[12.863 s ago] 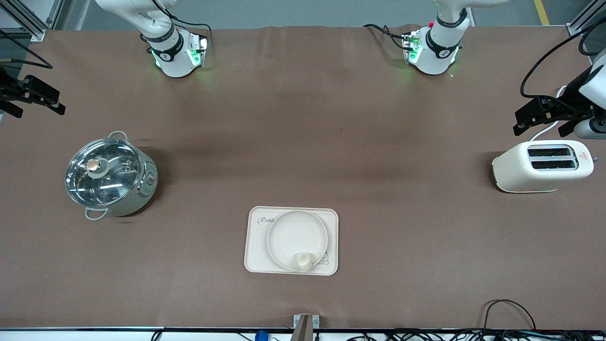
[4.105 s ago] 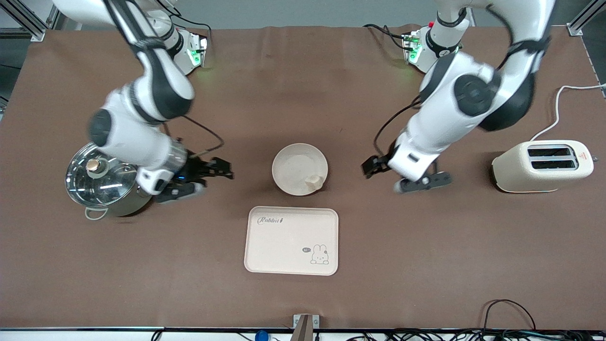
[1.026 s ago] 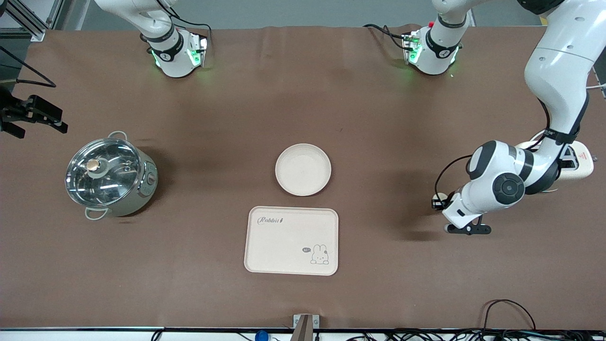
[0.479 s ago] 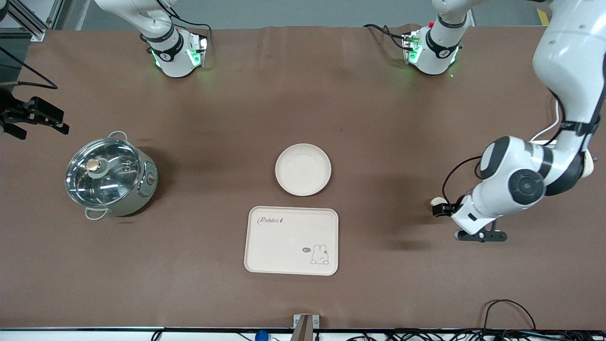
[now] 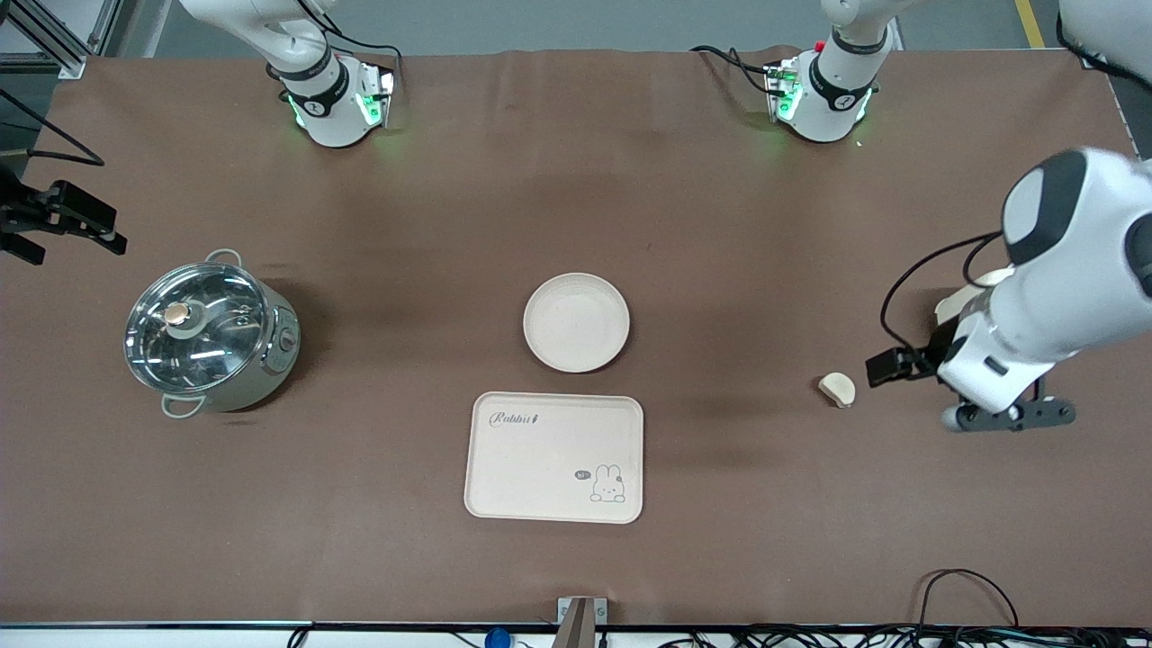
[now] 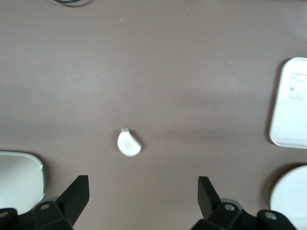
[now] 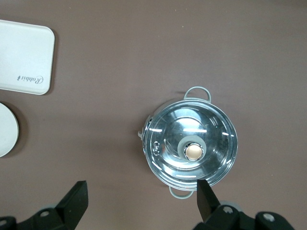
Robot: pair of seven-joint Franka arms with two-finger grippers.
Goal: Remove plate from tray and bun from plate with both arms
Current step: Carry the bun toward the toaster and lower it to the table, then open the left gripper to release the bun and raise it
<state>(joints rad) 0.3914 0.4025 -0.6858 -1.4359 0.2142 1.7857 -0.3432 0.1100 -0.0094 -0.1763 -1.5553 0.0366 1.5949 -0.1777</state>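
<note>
The round cream plate lies empty on the table mid-way along it, just farther from the front camera than the rabbit tray. The small pale bun lies on the bare table toward the left arm's end; it also shows in the left wrist view. My left gripper is open and empty, raised over the table between the bun and the toaster; in its own view the bun lies clear of the fingers. My right gripper is open and empty, waiting above the right arm's end of the table.
A steel pot with a glass lid stands toward the right arm's end, seen also in the right wrist view. The cream toaster is mostly hidden under the left arm. Cables run along the front edge.
The left gripper has let go of the bun on the table and has risen and drawn back toward the toaster. Earlier, the plate came off the tray and the bun off the plate.
</note>
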